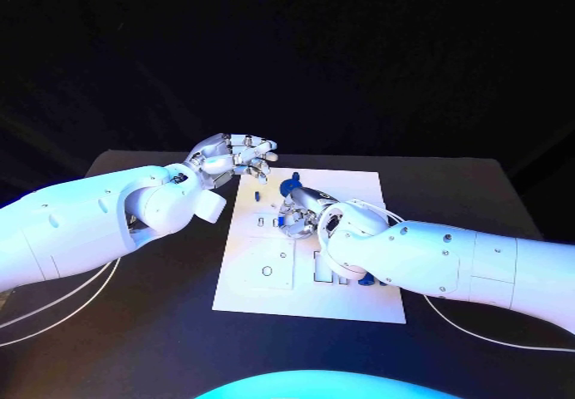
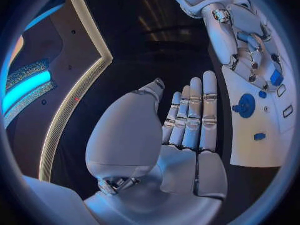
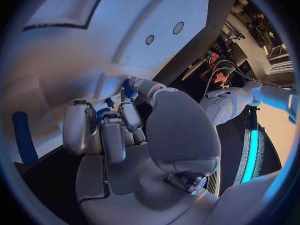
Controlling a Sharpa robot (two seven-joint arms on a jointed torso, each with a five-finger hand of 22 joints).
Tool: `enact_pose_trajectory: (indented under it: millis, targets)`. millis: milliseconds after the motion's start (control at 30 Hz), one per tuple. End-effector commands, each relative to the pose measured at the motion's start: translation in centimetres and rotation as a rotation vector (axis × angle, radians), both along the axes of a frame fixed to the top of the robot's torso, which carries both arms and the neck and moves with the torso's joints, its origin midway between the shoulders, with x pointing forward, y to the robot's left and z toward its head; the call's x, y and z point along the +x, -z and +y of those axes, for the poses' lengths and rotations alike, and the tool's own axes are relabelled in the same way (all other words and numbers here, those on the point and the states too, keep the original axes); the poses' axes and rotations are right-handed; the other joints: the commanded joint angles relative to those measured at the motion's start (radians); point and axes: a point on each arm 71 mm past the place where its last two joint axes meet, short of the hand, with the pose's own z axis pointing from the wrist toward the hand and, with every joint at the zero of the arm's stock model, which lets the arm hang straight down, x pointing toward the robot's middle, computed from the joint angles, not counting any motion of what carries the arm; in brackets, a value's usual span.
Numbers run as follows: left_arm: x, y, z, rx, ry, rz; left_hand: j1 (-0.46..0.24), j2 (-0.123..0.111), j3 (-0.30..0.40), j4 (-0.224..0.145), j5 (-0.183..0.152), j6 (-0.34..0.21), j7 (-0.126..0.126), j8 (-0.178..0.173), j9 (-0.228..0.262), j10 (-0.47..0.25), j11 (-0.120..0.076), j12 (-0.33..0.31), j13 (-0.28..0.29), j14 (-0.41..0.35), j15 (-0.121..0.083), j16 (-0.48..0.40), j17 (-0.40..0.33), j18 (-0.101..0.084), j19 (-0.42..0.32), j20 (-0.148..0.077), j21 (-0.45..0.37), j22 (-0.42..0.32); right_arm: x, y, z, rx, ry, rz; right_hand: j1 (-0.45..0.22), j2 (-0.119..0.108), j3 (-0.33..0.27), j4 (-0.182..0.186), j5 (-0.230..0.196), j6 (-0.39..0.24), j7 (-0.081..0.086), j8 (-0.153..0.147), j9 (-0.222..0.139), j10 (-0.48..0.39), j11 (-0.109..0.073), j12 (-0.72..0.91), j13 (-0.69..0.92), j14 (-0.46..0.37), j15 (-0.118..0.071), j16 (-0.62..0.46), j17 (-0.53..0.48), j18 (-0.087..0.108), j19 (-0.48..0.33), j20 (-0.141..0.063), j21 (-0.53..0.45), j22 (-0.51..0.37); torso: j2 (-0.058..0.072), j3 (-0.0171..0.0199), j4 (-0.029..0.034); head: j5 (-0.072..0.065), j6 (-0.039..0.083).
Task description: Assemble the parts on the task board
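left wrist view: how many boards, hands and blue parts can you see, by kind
task board: 1
hands: 2, the left hand and the right hand
blue parts: 4, the last at the right hand's fingertips
total: 7

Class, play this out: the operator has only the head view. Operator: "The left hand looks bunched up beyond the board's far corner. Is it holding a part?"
Observer: No. The left wrist view shows the left hand with fingers straight and palm bare.
Operator: And the right hand, over the board?
Observer: The right wrist view shows the right hand holding a small blue part between thumb and fingertips, close to the task board.
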Motion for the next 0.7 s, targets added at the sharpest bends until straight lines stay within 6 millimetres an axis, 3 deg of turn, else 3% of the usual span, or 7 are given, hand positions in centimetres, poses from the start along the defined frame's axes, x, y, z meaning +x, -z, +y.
enact_pose_trajectory:
  millis: [33,467,700]
  targets:
    - [-0.08,-0.08,-0.29,-0.010,0.027,-0.001,0.005,0.002,-0.006,0.001,-0.004,-0.005,0.022,-0.004,0.001,-0.006,0.004,0.006,0.001,-0.009,-0.001,-0.003,0.001,0.004,-0.009,0.000,0.006,0.002,-0.12,0.16,0.13,-0.020,-0.015,-0.001,-0.012,-0.004,-0.003,0.000,-0.001,0.009,-0.001,0.003,0.001,-0.002,-0.006,-0.002,-0.002,0.078,-0.007,0.000,0.153,-0.012,-0.001,-0.004,-0.004,0.019,0.000,-0.0002,-0.0009,0.004,0.000]
    - [-0.10,-0.08,-0.26,-0.007,0.026,-0.003,0.005,0.002,-0.006,0.002,-0.004,-0.005,0.022,-0.003,0.001,-0.007,0.004,0.006,0.001,-0.008,-0.002,-0.003,0.002,0.004,-0.009,0.000,0.007,0.002,0.04,0.29,-0.14,-0.030,-0.009,0.004,-0.024,-0.011,-0.006,0.002,0.000,0.000,0.000,0.003,0.001,-0.013,-0.005,-0.013,-0.015,0.077,-0.007,0.000,0.152,-0.011,-0.003,-0.005,-0.008,0.016,0.000,-0.0008,-0.0004,-0.002,-0.001]
    - [-0.11,-0.09,-0.29,-0.005,0.030,-0.004,0.005,0.003,-0.006,0.002,-0.004,-0.004,0.022,-0.003,0.001,-0.007,0.004,0.007,0.002,-0.006,-0.002,-0.001,0.003,0.005,-0.009,0.000,0.009,0.004,0.10,0.30,-0.15,-0.029,-0.013,0.002,-0.035,-0.027,-0.008,0.001,0.000,-0.028,0.008,-0.005,-0.003,-0.037,0.000,-0.037,-0.045,0.076,-0.003,-0.003,0.147,-0.009,-0.009,-0.003,-0.020,0.008,0.000,-0.0008,0.0000,-0.001,-0.003]
